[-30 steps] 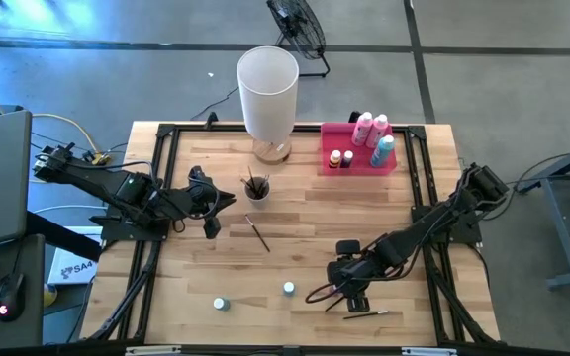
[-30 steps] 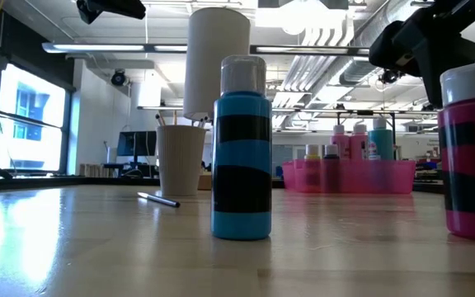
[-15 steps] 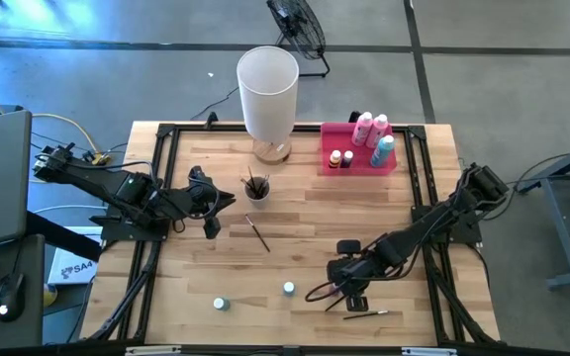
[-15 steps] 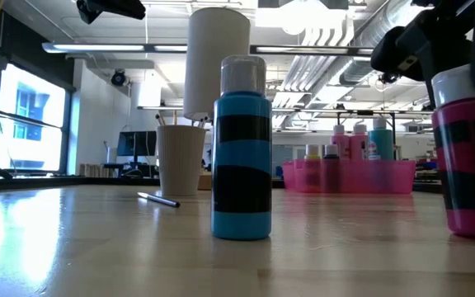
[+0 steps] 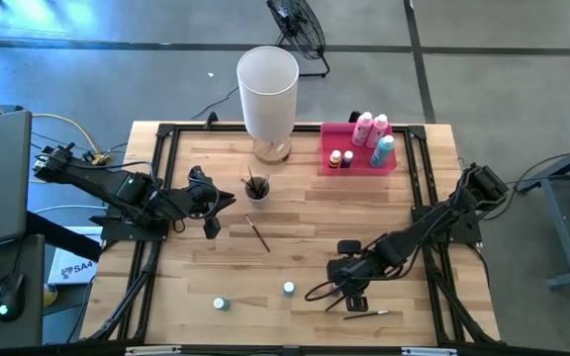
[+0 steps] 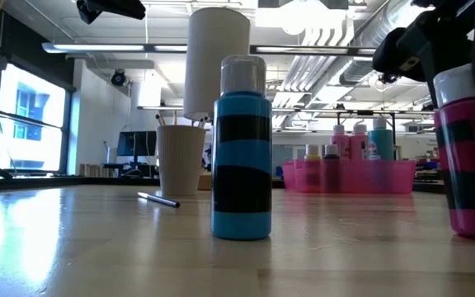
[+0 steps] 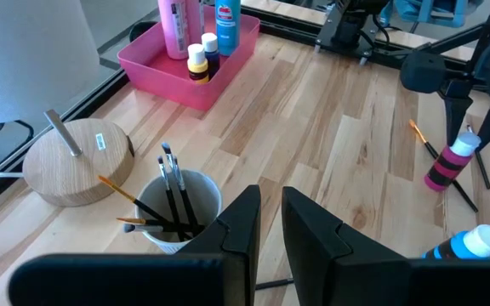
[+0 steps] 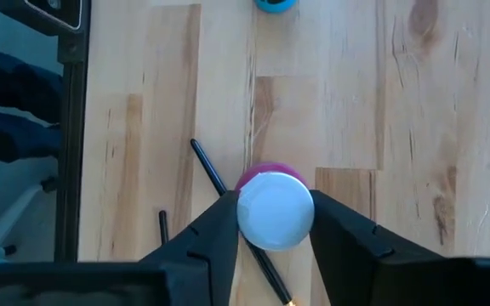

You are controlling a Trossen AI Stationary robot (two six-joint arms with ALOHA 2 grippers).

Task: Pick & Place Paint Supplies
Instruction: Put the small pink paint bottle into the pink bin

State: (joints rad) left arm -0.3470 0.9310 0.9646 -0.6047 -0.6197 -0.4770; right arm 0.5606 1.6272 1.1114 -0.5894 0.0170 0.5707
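Observation:
A pink paint bottle [image 6: 472, 165] with a white cap stands near the table's front right, and my right gripper [image 5: 349, 289] is shut on it from above. A teal paint bottle [image 6: 242, 148] stands to its left [image 5: 289, 288], and a second small bottle [image 5: 221, 304] stands farther left. One paintbrush [image 5: 257, 234] lies mid-table, another [image 5: 364, 314] lies by the pink bottle. A cup [image 7: 177, 208] holds several brushes. My left gripper [image 5: 211, 223] hangs shut above the table's left side, holding nothing. My right gripper pinches the pink bottle's white cap [image 8: 275, 210] between its two fingers [image 8: 219, 225], one on each side. The fingers come from above, slanting down. The bottle's base rests on the table and its body leans slightly.
A pink tray [image 5: 356, 161] with several bottles sits at the far right. A tall white cylinder [image 5: 268, 84] on a wooden base stands at the far middle. A black frame [image 5: 166, 138] rims the table.
The pink bottle's top has tipped a little toward the table's left under my right gripper, while its base has stayed on the table.

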